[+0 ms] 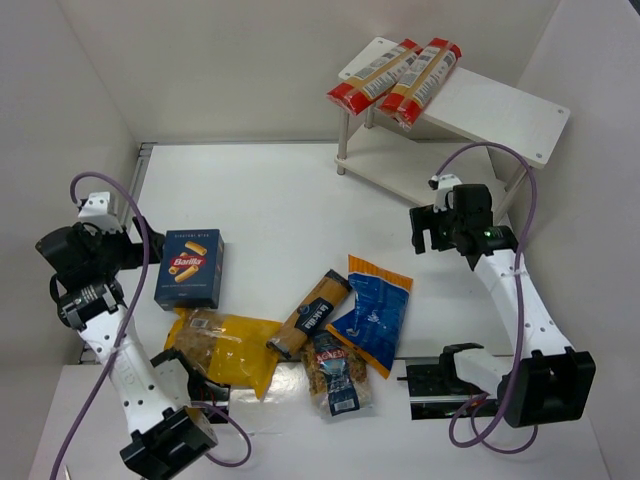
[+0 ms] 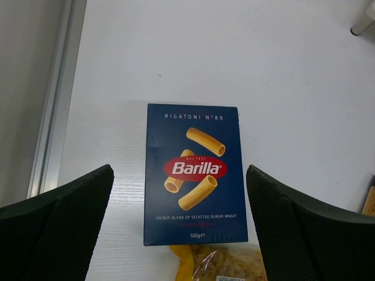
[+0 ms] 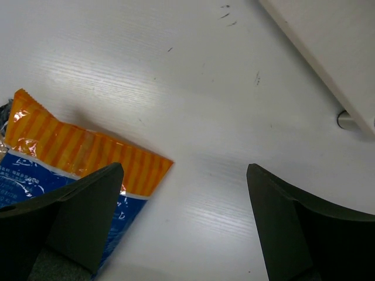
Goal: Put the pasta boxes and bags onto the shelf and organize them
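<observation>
— on the shelf (image 1: 500,105), top view: two spaghetti bags (image 1: 395,75); barilla box (image 1: 189,268) flat on the table (image 1: 280,200).
— left wrist: left gripper (image 2: 179,175) gaping toward it, empty.
— right wrist: right gripper (image 3: 184,170) spread wide near the blue bag (image 3: 76,152). flat box could skid if pinched.

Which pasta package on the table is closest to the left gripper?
The dark blue Barilla box, framed between the left gripper's open fingers; the yellow bag and the rest lie farther off.
</observation>
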`<state>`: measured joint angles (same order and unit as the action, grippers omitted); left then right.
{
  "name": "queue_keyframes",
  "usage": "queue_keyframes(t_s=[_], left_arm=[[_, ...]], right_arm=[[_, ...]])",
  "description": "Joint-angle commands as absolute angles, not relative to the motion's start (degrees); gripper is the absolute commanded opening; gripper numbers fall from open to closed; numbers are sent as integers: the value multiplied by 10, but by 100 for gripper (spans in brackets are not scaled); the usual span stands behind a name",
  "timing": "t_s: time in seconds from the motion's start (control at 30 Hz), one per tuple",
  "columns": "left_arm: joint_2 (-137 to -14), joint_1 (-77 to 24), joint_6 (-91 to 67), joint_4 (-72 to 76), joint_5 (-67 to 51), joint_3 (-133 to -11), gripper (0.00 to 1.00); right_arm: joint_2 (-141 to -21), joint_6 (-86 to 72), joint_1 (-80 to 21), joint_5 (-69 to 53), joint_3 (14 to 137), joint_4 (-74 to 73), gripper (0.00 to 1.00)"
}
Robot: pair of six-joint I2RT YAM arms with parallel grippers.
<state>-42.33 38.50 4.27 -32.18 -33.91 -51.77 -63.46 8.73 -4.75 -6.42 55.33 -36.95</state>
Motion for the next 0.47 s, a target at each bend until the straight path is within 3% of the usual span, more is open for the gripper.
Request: queue_keyframes(t_s=[0.0,0.43], left_arm=[[-427,377,46,-319,-335,-538,99],[-417,372,40,-308,-335,-533,99]], right_arm=[[-608,94,-52,-19,542,-323,94],[-609,105,-52,-31,542,-323,95]])
